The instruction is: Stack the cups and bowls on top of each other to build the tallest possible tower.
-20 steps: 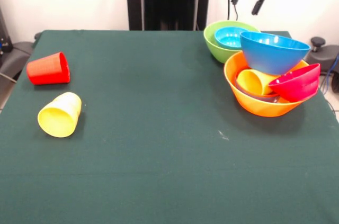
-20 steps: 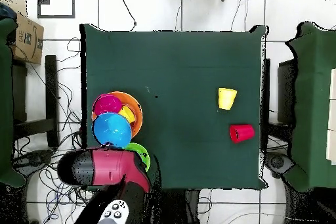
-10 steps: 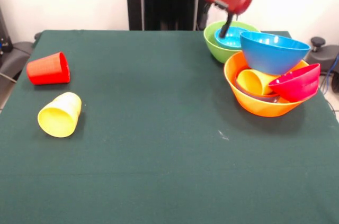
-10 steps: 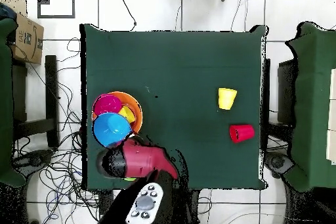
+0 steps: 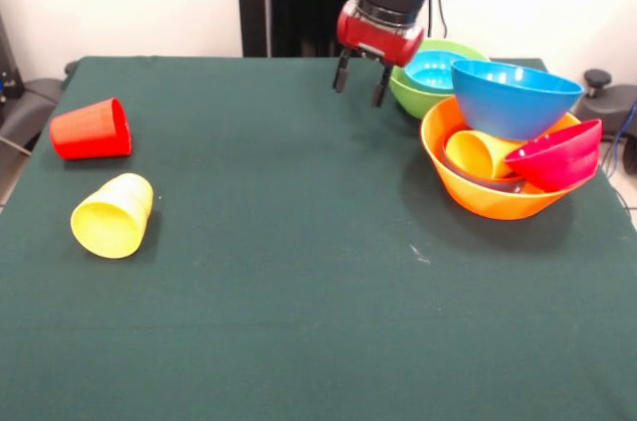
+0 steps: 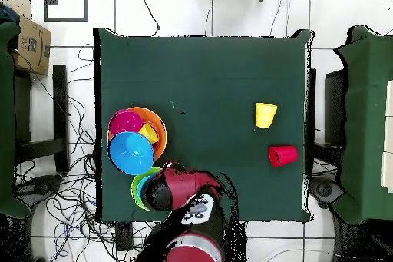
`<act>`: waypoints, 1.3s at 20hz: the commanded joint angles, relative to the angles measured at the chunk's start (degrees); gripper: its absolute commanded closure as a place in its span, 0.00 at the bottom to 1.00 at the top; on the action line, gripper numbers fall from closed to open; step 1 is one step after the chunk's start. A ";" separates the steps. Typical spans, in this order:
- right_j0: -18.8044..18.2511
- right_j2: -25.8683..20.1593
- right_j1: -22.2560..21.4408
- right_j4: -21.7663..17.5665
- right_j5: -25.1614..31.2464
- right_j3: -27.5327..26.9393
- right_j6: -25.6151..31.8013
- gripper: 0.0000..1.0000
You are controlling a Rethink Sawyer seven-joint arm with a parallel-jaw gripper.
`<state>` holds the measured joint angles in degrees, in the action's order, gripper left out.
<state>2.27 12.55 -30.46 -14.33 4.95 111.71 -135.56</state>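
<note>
The gripper [image 5: 359,85] is now hanging just beside the lime green bowl [image 5: 410,93], on the side of it facing the open middle of the table [image 5: 299,272], whereas half a second ago it was dipping over the small light-blue bowl [image 5: 434,70] nested inside that green one, and a second ago it was riding high above and behind the green bowl. Its two dark fingers [image 5: 340,76] are standing apart with nothing between them, so it is coming away empty: the light-blue bowl is sitting where it was, inside the green bowl. Relative to that green bowl, the tower [image 5: 508,157] is lying just beside it toward the table's near edge, its large yellow-orange bowl [image 5: 488,197] carrying a yellow-orange cup [image 5: 476,153] on its side, a crimson bowl [image 5: 559,155] tipped on the rim, and the medium blue bowl [image 5: 513,98] leaning on top. The red cup [image 5: 92,129] and the yellow cup [image 5: 112,215] are lying on their sides well apart from the green bowl, across the table. In the overhead view the arm [image 6: 184,190] is covering part of the green bowl. My reading is that the pass over the light-blue bowl is yielding no pick, and the gripper is either repositioning for another try or heading out toward the loose cups; the pile is gaining nothing from this move.
</note>
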 commanded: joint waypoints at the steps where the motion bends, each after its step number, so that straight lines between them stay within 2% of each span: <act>1: -0.22 -9.96 1.92 -7.37 -0.55 2.45 2.55 0.00; 5: -1.52 -11.60 -1.04 -8.39 2.10 3.76 2.43 0.00; 8: -3.32 -13.55 -4.91 -8.54 4.41 5.86 2.91 0.00; 12: -7.01 -18.05 -10.03 -8.25 4.59 9.21 2.91 0.00; 16: -8.76 -20.55 -13.47 -8.29 6.09 11.20 3.71 0.00; 21: -9.67 -21.75 -15.56 -8.30 7.28 12.59 3.80 0.00; 26: -10.19 -22.48 -14.23 -9.47 7.88 11.29 4.73 0.00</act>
<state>-6.94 -2.16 -44.87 -20.14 6.60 121.06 -135.56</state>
